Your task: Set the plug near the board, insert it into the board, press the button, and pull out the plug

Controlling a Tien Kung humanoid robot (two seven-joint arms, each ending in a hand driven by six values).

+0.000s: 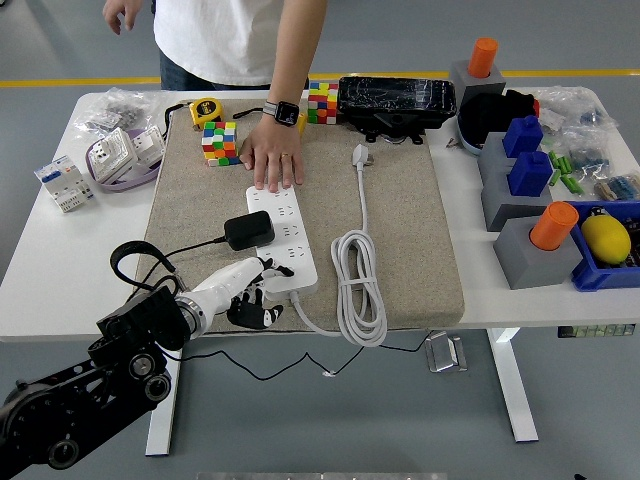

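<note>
1. The left hand (240, 283) covers the near end of the power strip (284, 240); any button beneath its fingers cannot be seen.
2. Far beyond the hand, the person (240, 35) is cut off at the top edge.
3. Behind the hand, the left arm (80, 400) runs off the bottom-left corner.

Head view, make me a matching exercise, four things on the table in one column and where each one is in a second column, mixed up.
1. black adapter
2. person's hand
3. left hand
4. coiled white cable

A. right of the power strip on the mat
B. at the strip's near end
C. plugged into the strip's left side
D. pressing on the strip's far end

Pairs: 1-C, 2-D, 3-B, 4-A
</note>
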